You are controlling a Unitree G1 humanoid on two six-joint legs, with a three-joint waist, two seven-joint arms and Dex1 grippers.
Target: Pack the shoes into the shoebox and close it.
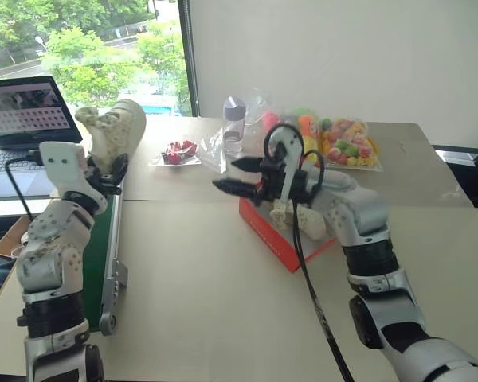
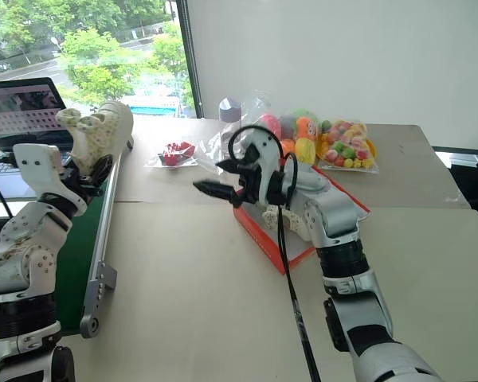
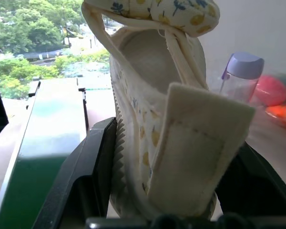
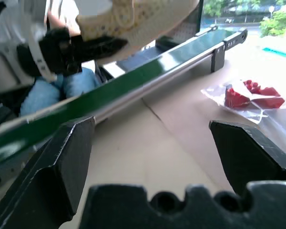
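My left gripper [image 1: 111, 171] clamps one shoe [image 1: 115, 127], toe up toward twelve o'clock. The shoebox [image 1: 279, 235] lies at three o'clock from it, under my right gripper [image 1: 237, 177], whose jaws stand wide and empty, nearer.

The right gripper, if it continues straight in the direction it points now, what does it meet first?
Probably the long green board. The right gripper is open and empty, aimed across the table toward the left gripper holding a shoe above it. Depth is unclear.
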